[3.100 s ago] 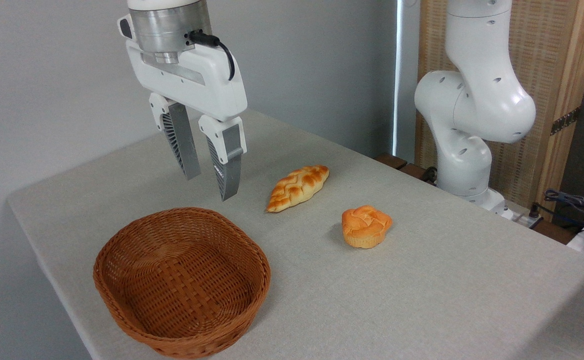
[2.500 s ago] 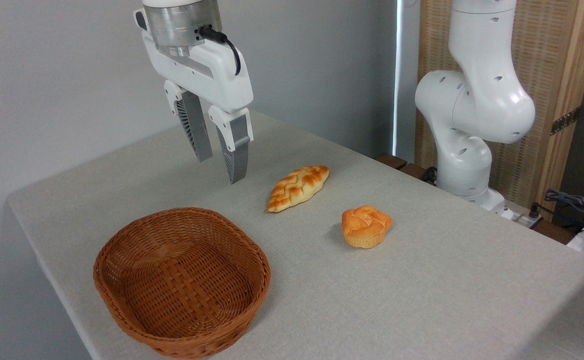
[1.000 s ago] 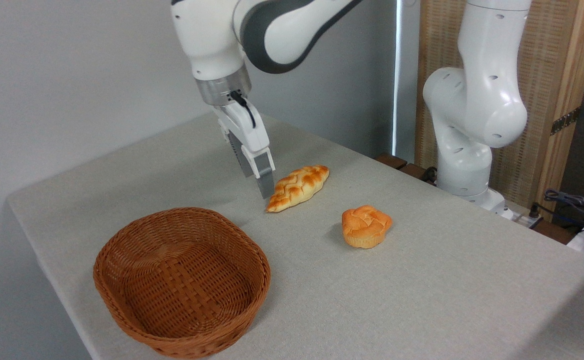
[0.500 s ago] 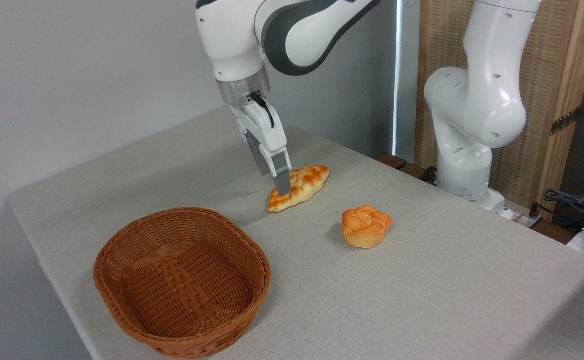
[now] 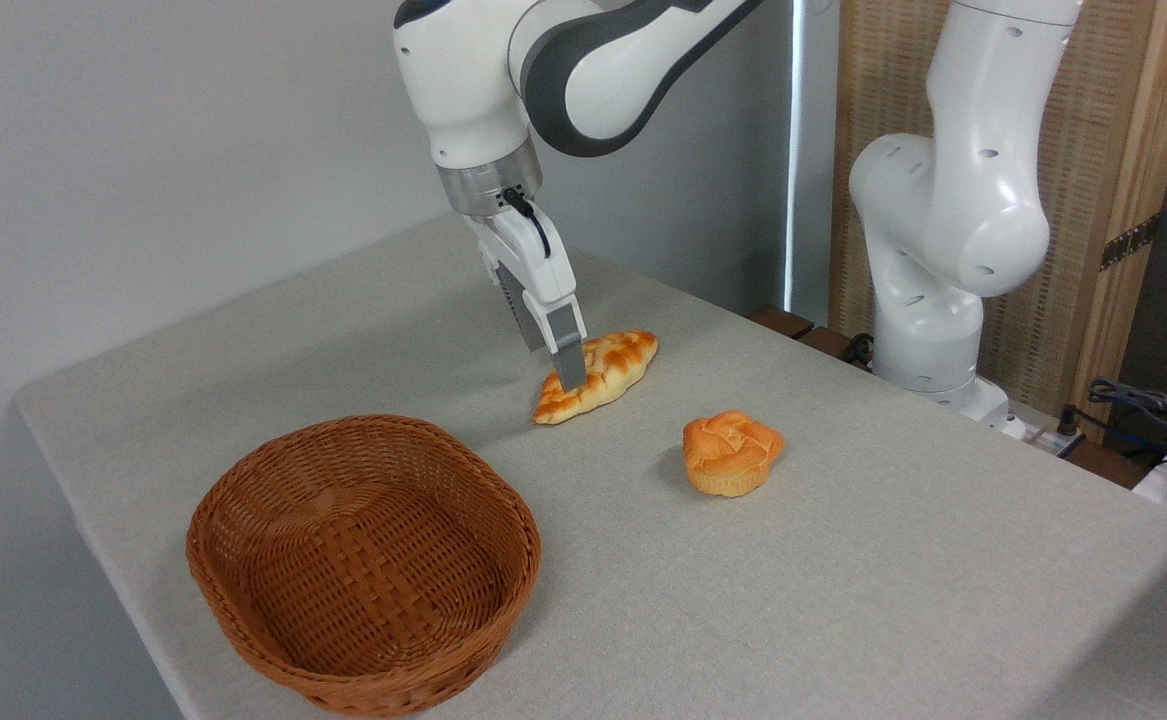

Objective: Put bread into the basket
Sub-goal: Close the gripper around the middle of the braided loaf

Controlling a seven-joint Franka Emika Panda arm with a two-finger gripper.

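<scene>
The bread [image 5: 615, 364] is a braided golden loaf lying on the grey table, right of and behind the basket. The basket [image 5: 405, 684] is an oval brown wicker one with nothing in it, standing near the table's front left corner. My gripper [image 5: 572, 374] has come down onto the loaf's left half and shows edge-on. Its near finger [image 5: 565, 345] crosses in front of the bread, and the far finger shows to the left of it. The jaws look open and straddle the loaf without lifting it.
A round orange bun [image 5: 731, 452] sits on the table right of the loaf. The arm's white base [image 5: 928, 300] rises at the back right beside a wooden panel. Cables [image 5: 1143, 405] lie off the table's right edge.
The gripper moved right from above the basket, turned edge-on and came down onto the loaf. In the last half second it barely sank further. Bread, bun and basket stayed put.
</scene>
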